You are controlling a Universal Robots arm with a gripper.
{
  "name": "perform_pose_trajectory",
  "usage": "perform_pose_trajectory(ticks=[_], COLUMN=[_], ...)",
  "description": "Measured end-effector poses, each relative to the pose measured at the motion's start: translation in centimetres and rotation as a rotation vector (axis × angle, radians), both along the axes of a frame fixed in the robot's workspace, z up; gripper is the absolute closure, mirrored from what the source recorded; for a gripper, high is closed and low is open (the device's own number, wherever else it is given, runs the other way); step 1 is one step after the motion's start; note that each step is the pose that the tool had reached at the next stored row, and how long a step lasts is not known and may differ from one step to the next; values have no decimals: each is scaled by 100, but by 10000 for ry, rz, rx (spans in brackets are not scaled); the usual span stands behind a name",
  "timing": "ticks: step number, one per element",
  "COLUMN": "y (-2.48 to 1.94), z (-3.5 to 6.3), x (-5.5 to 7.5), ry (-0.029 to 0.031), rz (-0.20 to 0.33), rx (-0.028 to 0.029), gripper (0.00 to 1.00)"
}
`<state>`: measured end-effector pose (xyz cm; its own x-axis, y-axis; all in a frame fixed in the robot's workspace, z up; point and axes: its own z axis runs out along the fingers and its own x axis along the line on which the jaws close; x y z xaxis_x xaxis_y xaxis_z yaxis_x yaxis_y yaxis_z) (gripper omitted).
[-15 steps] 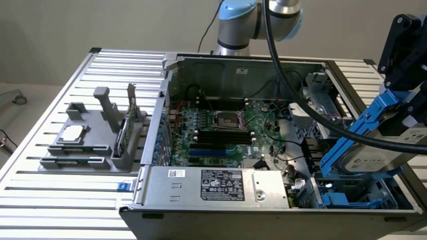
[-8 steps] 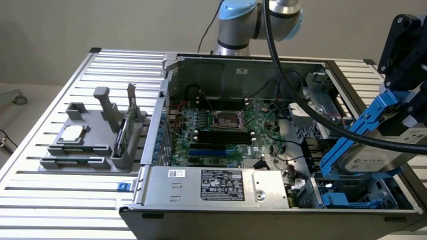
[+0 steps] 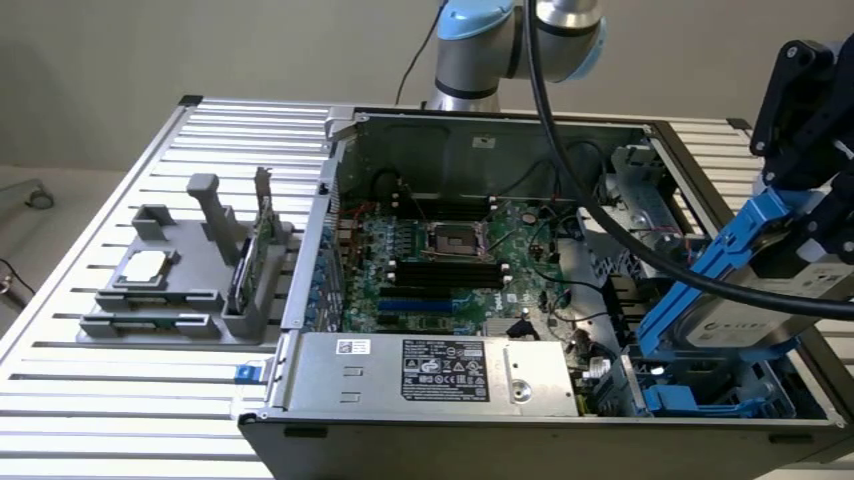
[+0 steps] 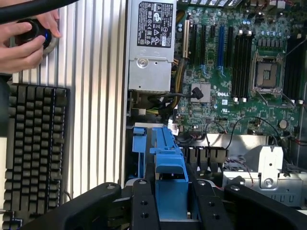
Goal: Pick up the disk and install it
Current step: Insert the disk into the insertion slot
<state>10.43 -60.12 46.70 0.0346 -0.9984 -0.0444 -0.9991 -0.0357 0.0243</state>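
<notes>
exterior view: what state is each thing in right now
computer case: open, side panel off
disk: gripped, tilted over the computer case, not seated
pincer: shut on the disk
processor chip: lying flat
circuit card: standing on edge

An open computer case (image 3: 467,135) lies on the slatted metal bench (image 3: 120,400), its motherboard (image 3: 441,260) exposed and a silver power supply (image 3: 427,370) along the near edge. At the exterior view's right, the black end effector (image 3: 807,200) grips the disk (image 3: 741,320), which is tilted in its blue carrier over the case's blue drive bay (image 3: 707,400). At the exterior view's left, a grey fixture (image 3: 174,300) holds a processor chip (image 3: 147,265) and an upright green card (image 3: 247,265).
</notes>
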Motion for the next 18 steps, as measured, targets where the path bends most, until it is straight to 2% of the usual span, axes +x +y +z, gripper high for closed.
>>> perform_pose_trajectory(ticks=[5, 18], y=[0, 0], z=[-73, -88], x=[0, 32], ry=[0, 1], rz=[-1, 0], rx=[0, -30], gripper=[67, 67])
